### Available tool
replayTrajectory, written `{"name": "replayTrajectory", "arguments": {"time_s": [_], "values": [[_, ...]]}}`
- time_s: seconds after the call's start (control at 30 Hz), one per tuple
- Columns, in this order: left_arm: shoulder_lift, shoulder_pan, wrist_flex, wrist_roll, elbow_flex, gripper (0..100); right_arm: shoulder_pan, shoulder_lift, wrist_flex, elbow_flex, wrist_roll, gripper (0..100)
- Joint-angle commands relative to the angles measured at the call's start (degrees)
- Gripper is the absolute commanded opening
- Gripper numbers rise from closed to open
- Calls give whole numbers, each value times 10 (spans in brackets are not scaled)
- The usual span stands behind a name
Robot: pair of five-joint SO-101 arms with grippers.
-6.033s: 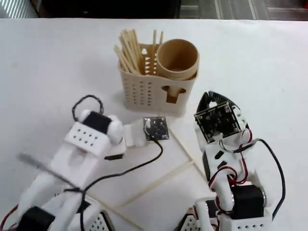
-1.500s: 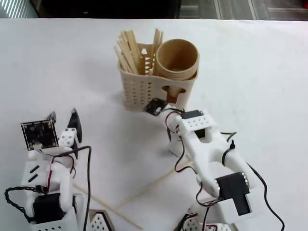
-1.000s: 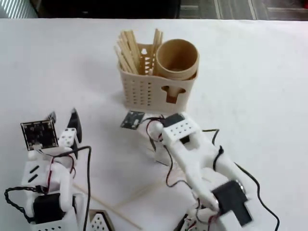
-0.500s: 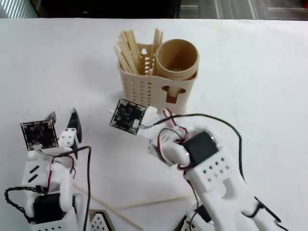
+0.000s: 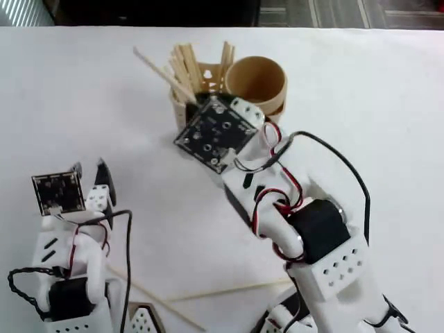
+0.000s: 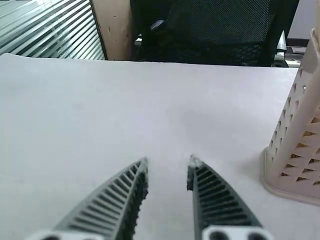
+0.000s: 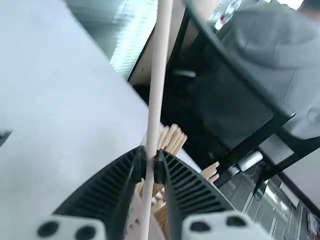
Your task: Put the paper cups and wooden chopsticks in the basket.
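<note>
Quick update: half a sec ago the right arm (image 5: pixel 319 236) was down low in front of the basket (image 6: pixel 295 150). Now it's swung up, so the right gripper (image 7: pixel 150 162) is over the basket, clenched on one chopstick (image 7: pixel 159 75). Long end runs out past the fingertips, short end hangs over the bundle of chopsticks (image 7: pixel 169 137) already standing just below the jaws. Cup (image 5: pixel 255 80) is in there too, right beside the gripper. Left gripper (image 6: pixel 167 162) hasn't budged, fingers spread w/ nothing btwn them, basket off to one side. Imo it's drop time for this one. Not done tho: loose stick (image 5: pixel 229 290) and second loose stick (image 5: pixel 159 301) lie on the table (image 5: pixel 361 83) well behind the right gripper.
</note>
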Motion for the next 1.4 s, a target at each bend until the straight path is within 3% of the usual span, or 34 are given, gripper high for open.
{"name": "replayTrajectory", "arguments": {"time_s": [0.0,0.3,0.57,0.67,0.83,1.03,1.2,1.37], "values": [[-4,-5,-5,0,-1,148,-3,28,-122,-26,-19,19],[-4,-5,-5,0,-1,148,-1,175,-358,-26,-41,19],[-4,-5,-6,0,-1,148,74,269,-365,-25,-130,23],[-4,-5,-6,0,-1,148,87,284,-323,-30,-170,43],[-4,-6,-6,0,-1,148,85,241,-246,-31,-205,202],[-4,-37,-22,4,1,148,76,151,-66,-30,-201,152],[-4,-39,-22,1,1,151,71,124,110,-25,-111,152],[-4,-60,-22,3,0,151,19,119,259,18,-45,152]]}}
